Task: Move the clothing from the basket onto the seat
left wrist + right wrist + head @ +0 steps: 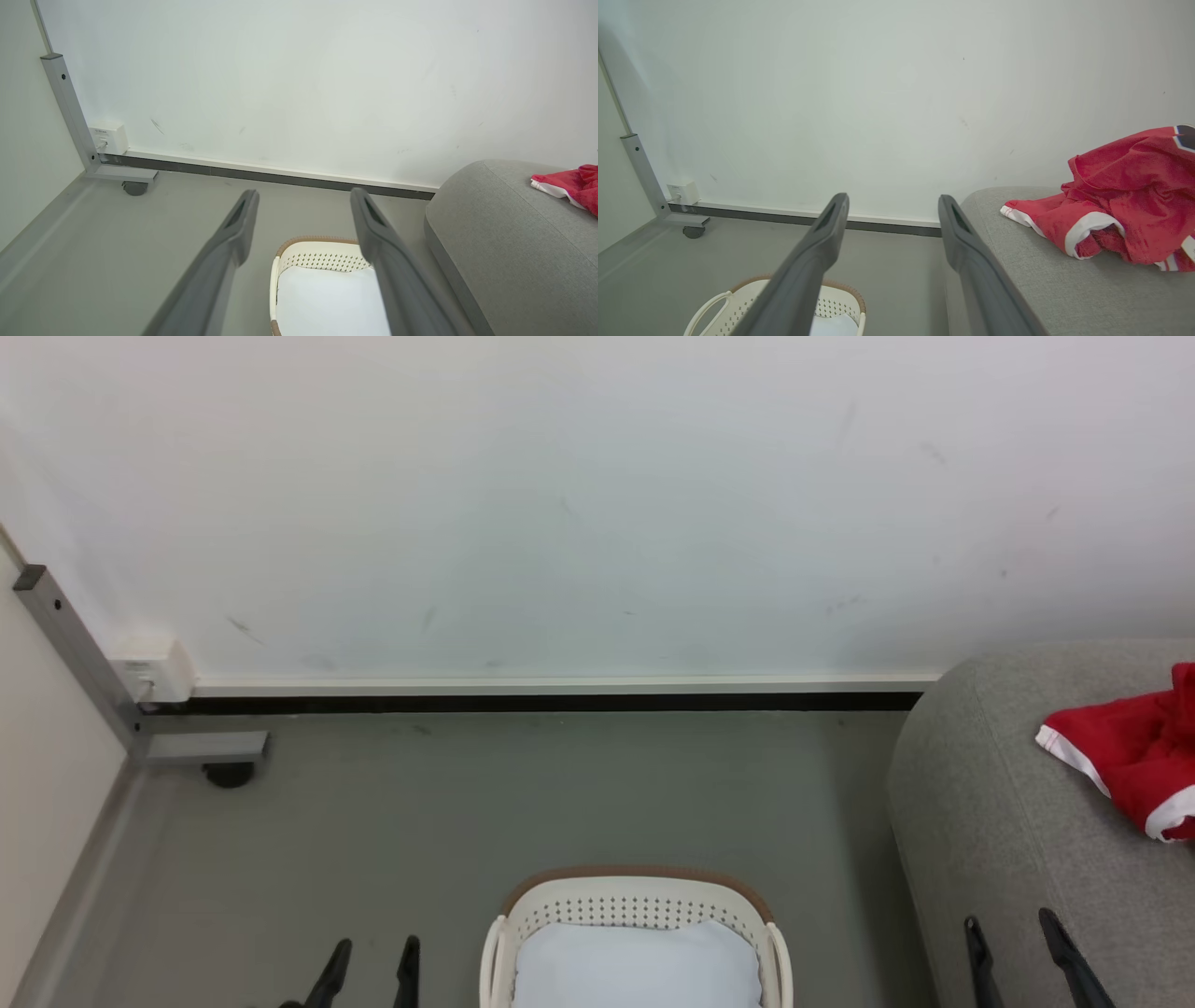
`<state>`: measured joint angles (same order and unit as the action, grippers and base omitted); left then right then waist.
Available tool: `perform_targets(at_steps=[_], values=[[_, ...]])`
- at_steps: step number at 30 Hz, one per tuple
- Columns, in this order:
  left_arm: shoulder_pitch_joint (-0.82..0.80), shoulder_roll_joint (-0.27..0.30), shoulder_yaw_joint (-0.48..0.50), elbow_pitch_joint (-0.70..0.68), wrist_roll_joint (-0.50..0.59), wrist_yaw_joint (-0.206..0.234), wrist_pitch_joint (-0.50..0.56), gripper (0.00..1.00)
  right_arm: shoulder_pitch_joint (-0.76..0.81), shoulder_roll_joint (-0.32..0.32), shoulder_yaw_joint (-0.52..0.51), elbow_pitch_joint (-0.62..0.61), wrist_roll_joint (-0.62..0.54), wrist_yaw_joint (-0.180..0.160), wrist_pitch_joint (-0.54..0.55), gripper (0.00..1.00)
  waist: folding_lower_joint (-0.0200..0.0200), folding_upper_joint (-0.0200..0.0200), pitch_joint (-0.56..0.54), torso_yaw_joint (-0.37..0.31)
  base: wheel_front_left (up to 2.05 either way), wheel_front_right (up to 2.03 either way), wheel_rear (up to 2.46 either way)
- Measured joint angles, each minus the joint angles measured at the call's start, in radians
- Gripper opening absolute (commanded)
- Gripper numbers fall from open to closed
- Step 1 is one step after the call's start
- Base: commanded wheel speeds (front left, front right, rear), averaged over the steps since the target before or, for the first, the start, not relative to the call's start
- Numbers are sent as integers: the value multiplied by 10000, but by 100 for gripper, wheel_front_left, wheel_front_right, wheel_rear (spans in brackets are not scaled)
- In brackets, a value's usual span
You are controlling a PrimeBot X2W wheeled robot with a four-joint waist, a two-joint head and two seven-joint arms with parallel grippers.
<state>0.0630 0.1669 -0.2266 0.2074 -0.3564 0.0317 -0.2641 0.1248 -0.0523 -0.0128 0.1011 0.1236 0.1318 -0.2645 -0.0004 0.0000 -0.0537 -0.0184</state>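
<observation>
You have your left gripper and right gripper both spread open and empty, while the red clothing lies on the grey seat, at two o'clock from the basket holding a white pad.

right gripper agape, empty | clothing heaped on seat | basket on floor
</observation>
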Motion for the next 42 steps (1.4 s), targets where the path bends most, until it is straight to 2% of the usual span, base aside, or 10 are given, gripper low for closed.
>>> perform_targets(at_steps=[2, 3, 10, 25, 42], values=[[31, -94, 121, 56, 155, -174, 0, 100, 80, 17, 161, 130, 272, 0, 0, 100, 0, 1, -119, 149, 0, 0, 0], [35, -173, 228, 36, 196, -261, 0, 0, 115, 19, 234, 205, 393, 0, 0, 0, 1, 0, -167, 213, 0, 0, 0], [264, -343, 186, 514, 59, -272, 94, 0, 260, 121, 303, 667, 667, 2, 79, 0, 2, 1, -171, 234, 0, 0, 0], [-8, -514, 815, 502, -2424, -533, 807, 0, -72, 8, 228, 819, 3616, 2, 658, 0, 4, 0, -80, 227, 0, 0, 0], [-397, -658, 1406, 485, -4800, -767, 1499, 0, -568, -82, 98, 945, 6322, 2, 1243, 0, 4, 0, 21, 220, 0, 0, 0]])
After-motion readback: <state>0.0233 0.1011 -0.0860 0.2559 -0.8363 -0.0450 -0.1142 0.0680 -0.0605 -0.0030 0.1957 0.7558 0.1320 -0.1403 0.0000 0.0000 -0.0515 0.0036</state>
